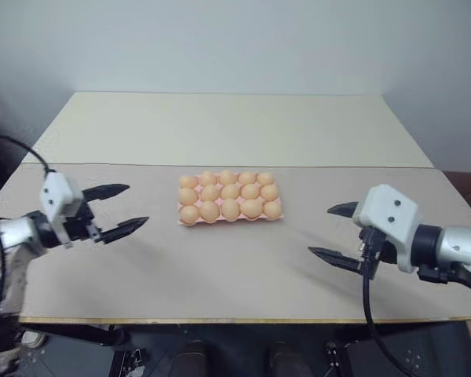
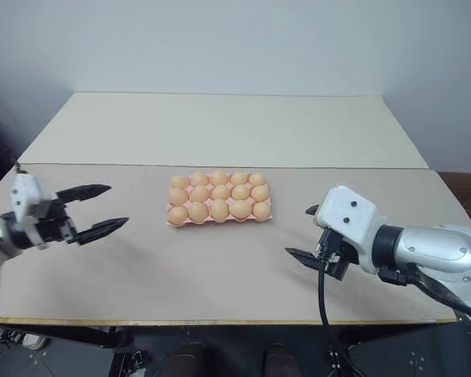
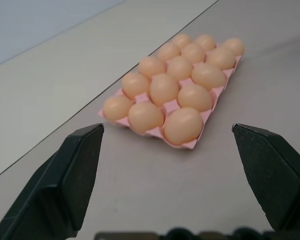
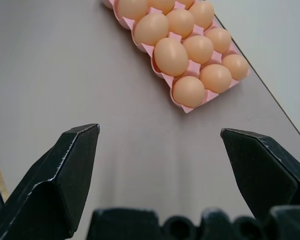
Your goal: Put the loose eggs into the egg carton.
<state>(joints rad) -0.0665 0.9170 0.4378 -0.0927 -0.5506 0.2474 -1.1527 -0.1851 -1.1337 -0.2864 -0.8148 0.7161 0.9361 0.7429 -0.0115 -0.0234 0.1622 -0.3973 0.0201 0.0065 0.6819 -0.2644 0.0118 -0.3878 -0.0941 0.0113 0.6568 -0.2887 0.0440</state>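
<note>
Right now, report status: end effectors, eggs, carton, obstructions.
Left end effector open, empty. Right end effector open, empty. Egg carton full, fifteen eggs seated, none loose on table. Nothing in the way.

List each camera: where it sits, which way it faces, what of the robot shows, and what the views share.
Left eye view: on the head, looking forward and down at the table; left gripper and right gripper flank the egg carton.
Right eye view: same scene, its stereo twin.
Left wrist view: along its open fingers toward the carton.
Right wrist view: along its open fingers toward the carton.
Shared: the carton, full of eggs.
</note>
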